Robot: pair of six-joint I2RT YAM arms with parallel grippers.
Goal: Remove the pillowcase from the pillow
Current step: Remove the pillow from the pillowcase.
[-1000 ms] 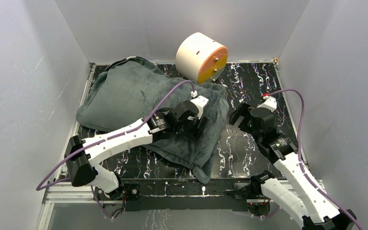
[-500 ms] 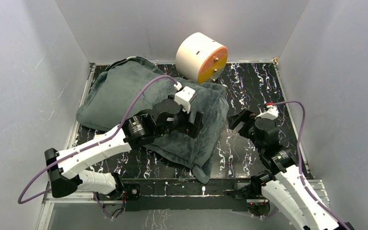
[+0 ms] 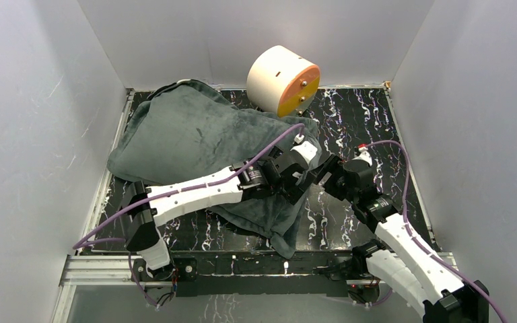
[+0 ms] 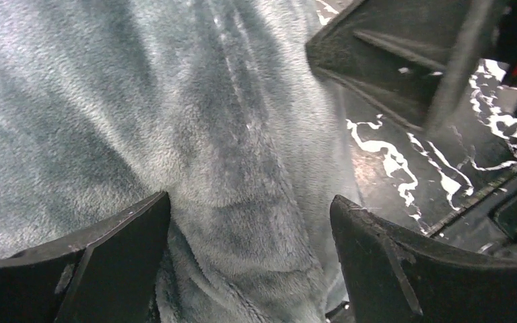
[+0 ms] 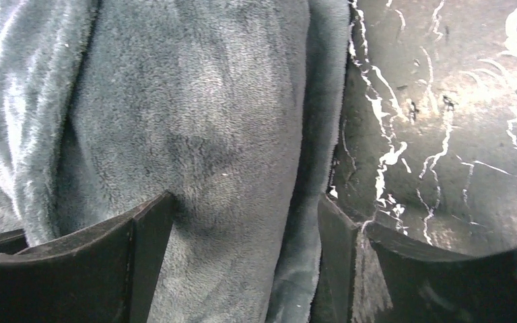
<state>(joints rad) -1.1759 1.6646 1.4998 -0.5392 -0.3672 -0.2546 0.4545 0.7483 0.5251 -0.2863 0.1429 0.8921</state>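
The pillowcase (image 3: 195, 138) lies dark grey side up over the left half of the table, bulging over the pillow, which is hidden inside it. My left gripper (image 3: 301, 180) sits on the case's right edge. In the left wrist view it (image 4: 249, 225) is open, with grey plush (image 4: 175, 121) bulging between its fingers (image 4: 118, 259). My right gripper (image 3: 324, 172) faces it from the right. It (image 5: 242, 232) is open too, astride the case's edge (image 5: 320, 134), one finger (image 5: 340, 259) over the table beside the fabric.
A cream-and-orange cylinder (image 3: 283, 81) stands at the back, just past the case's far right corner. The black marbled tabletop (image 3: 363, 121) shows to the right of the case. Grey walls close in on three sides. A fold of the case (image 3: 284, 241) hangs near the front edge.
My left arm shifted a little to the right by the case's right edge, jaws spread wider. My right gripper moved left, up against the same edge.
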